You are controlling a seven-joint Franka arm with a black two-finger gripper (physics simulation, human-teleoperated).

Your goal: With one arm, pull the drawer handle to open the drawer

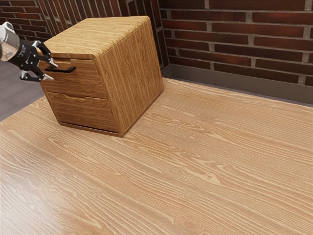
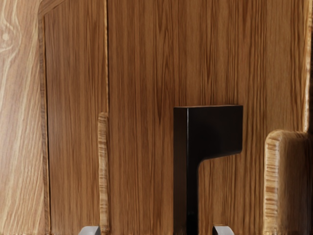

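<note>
Brick wall [image 1: 234, 34] closes off the back of the scene, and a wood-grain desk [image 1: 195, 161] runs from it toward the camera. At the exterior view's left, beyond the desk's left edge, the arm comes in and carries the black end effector [image 1: 49, 69] level with the top drawer [image 1: 83, 83]. Its two fingers are spread wide, one above and one below the near end of the black handle [image 1: 62, 70], with a gap on each side, so the bar lies between them ungripped. The handle is a thin bar standing off the top drawer's front, close under the cabinet's top edge. That drawer front sits flush with the lower drawer [image 1: 80, 110] beneath it, and neither is pulled out. Both belong to a wooden cabinet [image 1: 129, 68] that stands near the desk's far left corner, its front turned toward the arm. To the cabinet's right the desk stretches on as bare wood to the right edge. In the wrist view the handle [image 2: 208, 129] stands straight ahead of the hand against the drawer front, and the two grey fingertips [image 2: 90, 230] flank it, well apart from it on either side.
</note>
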